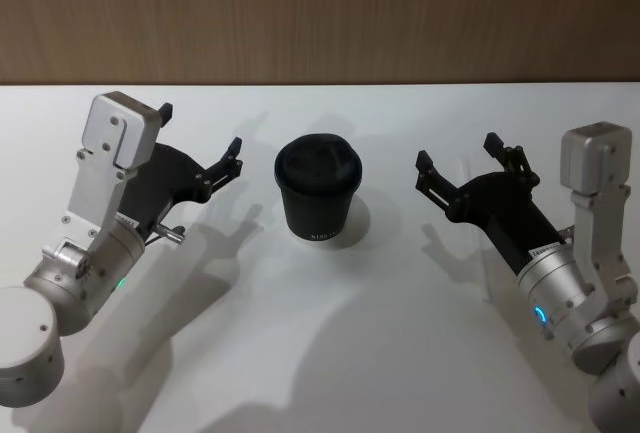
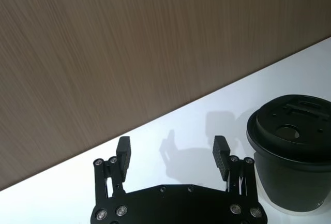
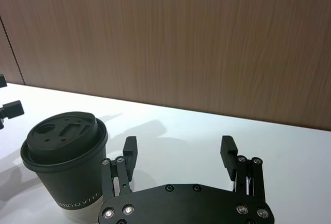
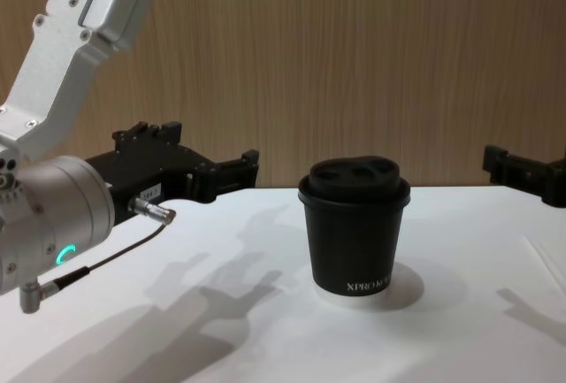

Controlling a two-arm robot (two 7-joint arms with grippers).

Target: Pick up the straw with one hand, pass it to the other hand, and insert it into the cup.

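straw (image 4: 545, 264), if it is the faint pale line lying on the table (image 1: 320, 353) at the chest view's right edge, rests near the right gripper (image 1: 457, 151); it is too faint to be sure. the cup (image 1: 318, 188) stands upright with its lid on, between the two arms and touching neither. the left gripper (image 1: 200, 128) hovers beside it, and both claws are spread wide and empty. the pickup step looks not yet begun. the next move likely calls for one claw to descend over the straw, square across it, and close gently.
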